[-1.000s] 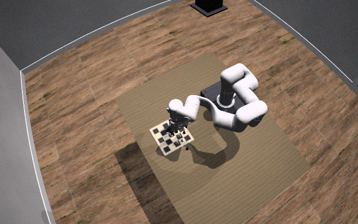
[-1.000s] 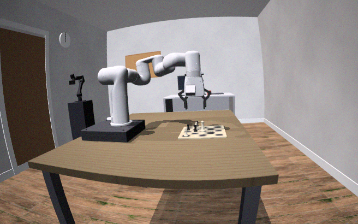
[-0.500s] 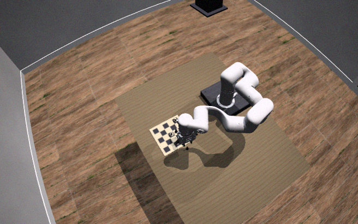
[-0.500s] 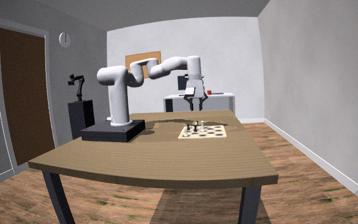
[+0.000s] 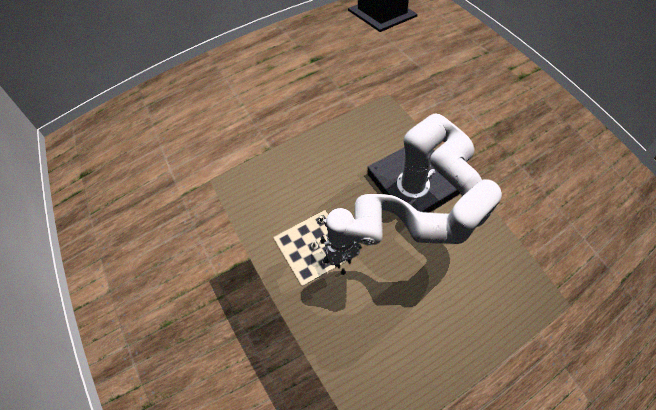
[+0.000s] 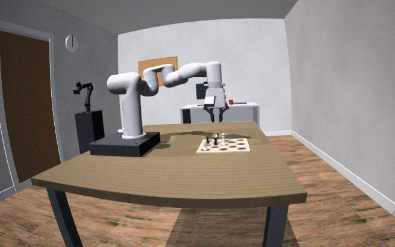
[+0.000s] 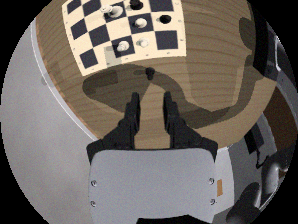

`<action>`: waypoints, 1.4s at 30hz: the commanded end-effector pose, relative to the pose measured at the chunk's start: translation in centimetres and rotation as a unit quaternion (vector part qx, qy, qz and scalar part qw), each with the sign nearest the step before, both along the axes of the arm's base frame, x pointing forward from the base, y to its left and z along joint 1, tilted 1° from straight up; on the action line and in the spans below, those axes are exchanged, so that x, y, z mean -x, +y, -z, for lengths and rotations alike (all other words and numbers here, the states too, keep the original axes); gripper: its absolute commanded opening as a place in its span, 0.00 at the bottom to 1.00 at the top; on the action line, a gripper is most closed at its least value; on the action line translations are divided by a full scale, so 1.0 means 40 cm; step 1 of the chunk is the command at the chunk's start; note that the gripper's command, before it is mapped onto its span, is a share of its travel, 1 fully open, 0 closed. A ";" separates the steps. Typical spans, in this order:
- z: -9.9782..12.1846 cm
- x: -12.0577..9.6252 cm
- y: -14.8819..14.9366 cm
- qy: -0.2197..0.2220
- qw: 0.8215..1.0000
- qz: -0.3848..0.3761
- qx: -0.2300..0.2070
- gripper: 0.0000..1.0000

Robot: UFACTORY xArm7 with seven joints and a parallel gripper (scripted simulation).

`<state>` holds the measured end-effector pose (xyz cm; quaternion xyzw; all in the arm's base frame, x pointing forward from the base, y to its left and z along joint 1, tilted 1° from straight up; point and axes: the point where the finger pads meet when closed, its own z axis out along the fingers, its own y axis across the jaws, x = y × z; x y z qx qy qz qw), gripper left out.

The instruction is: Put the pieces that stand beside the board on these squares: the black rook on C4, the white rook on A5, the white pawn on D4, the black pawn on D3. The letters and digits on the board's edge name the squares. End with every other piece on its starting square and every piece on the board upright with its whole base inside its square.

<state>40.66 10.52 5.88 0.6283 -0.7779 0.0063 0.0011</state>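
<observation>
Black pawn (image 5: 343,271) (image 6: 217,134) (image 7: 150,73) stands beside the board (image 5: 303,282) (image 6: 223,152) (image 7: 83,71), below your jaws (image 5: 337,263) (image 6: 217,121), roughly in line with their gap; they're partly open, holding nothing, so centre before descending.

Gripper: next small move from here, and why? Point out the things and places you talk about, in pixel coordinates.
Probably shift it slightly toward the small black piece (image 7: 150,73) beside the board (image 7: 184,47), then descend. That piece stands off the board, ahead of the gripper (image 6: 217,121) (image 7: 151,95), whose fingers are parted with nothing between them, well above the table (image 6: 168,171).
</observation>
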 end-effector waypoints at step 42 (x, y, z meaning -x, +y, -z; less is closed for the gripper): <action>0.046 -0.002 0.000 -0.002 1.000 0.000 0.000 0.34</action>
